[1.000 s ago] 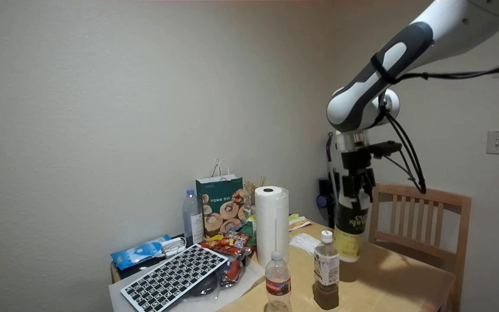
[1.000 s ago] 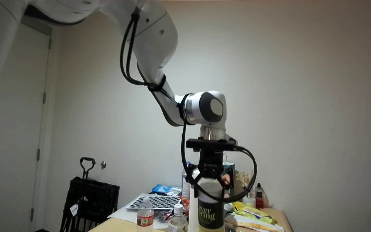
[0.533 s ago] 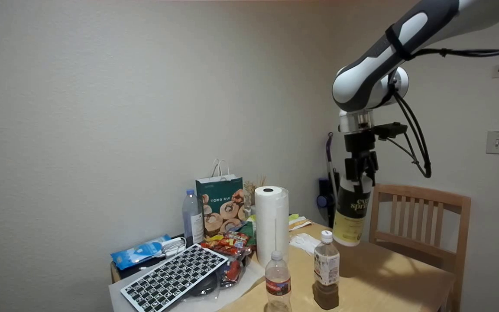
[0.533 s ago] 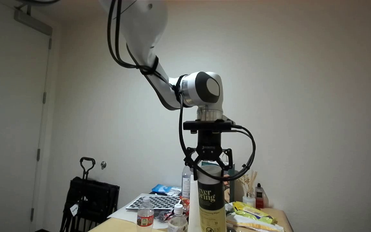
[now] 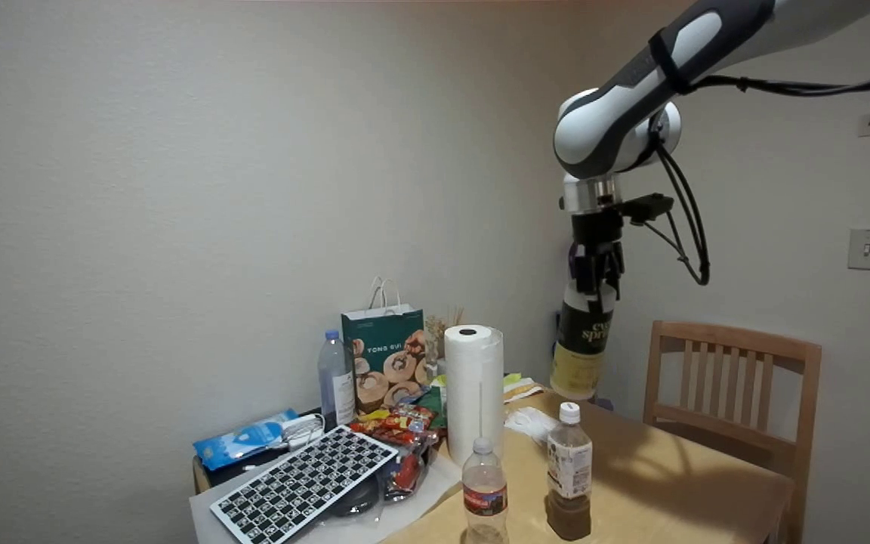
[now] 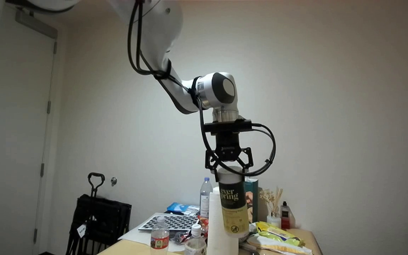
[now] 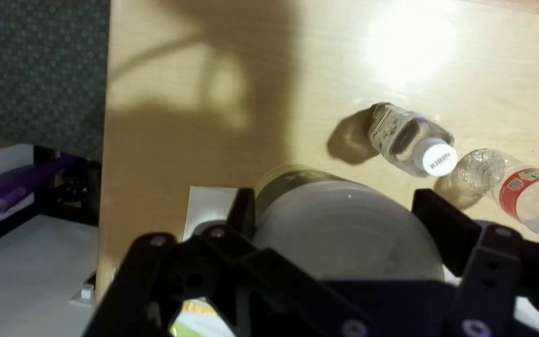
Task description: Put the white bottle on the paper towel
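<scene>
The white bottle (image 5: 583, 332) has a white top and a dark label with a pale yellow lower part. It hangs in the air over the table, slightly tilted, in both exterior views (image 6: 234, 207). My gripper (image 6: 231, 174) is shut on its white top, one finger on each side. In the wrist view the bottle's top (image 7: 344, 229) fills the space between the fingers (image 7: 244, 210). The paper towel (image 5: 471, 393) is a white roll standing upright on the table. The bottle is apart from it in an exterior view and partly covers it in the view where the roll (image 6: 217, 223) stands behind.
A bottle with brownish contents (image 5: 569, 483) and a clear bottle with a red label (image 5: 485, 499) stand at the front. A checkered board (image 5: 305, 483), snack packets (image 5: 408, 423), a tall bottle (image 5: 337, 378) and a green bag (image 5: 384, 355) crowd the far side. A chair (image 5: 737, 378) stands beyond the table.
My gripper has risen with the bottle in it. In the last half second it has also moved left in an exterior view, closer to the roll. The roll and other bottles have not moved.
</scene>
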Motion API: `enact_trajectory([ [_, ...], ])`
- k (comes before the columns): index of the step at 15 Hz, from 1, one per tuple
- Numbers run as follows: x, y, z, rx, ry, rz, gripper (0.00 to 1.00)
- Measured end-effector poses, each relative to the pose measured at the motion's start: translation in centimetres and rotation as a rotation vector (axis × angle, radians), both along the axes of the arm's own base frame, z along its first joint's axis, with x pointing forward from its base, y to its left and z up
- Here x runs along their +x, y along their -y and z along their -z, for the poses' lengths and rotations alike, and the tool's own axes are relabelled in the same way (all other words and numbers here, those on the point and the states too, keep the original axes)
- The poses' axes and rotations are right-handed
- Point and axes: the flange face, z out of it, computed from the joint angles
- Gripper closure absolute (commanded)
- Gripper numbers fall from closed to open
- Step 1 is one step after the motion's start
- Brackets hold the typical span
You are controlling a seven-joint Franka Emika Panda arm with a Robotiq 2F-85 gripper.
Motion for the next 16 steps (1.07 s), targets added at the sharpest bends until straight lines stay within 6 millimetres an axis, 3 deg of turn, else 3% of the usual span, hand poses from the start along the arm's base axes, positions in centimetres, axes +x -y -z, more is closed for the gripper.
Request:
enact_trajectory([
  [6,6.4,-4.8,-6.9,-0.148,0.021,-0.134,0.40],
  [7,7.4,-5.3,-7.7,-0.171,0.037,-0.149,0.15],
  [11,7.9,-5.5,-7.0,-0.172,0.029,-0.154,0.15],
  [12,7.9,-5.5,-6.9,-0.172,0.028,-0.153,0.40],
  [16,8.1,-5.6,-6.9,-0.173,0.036,-0.156,0.40],
])
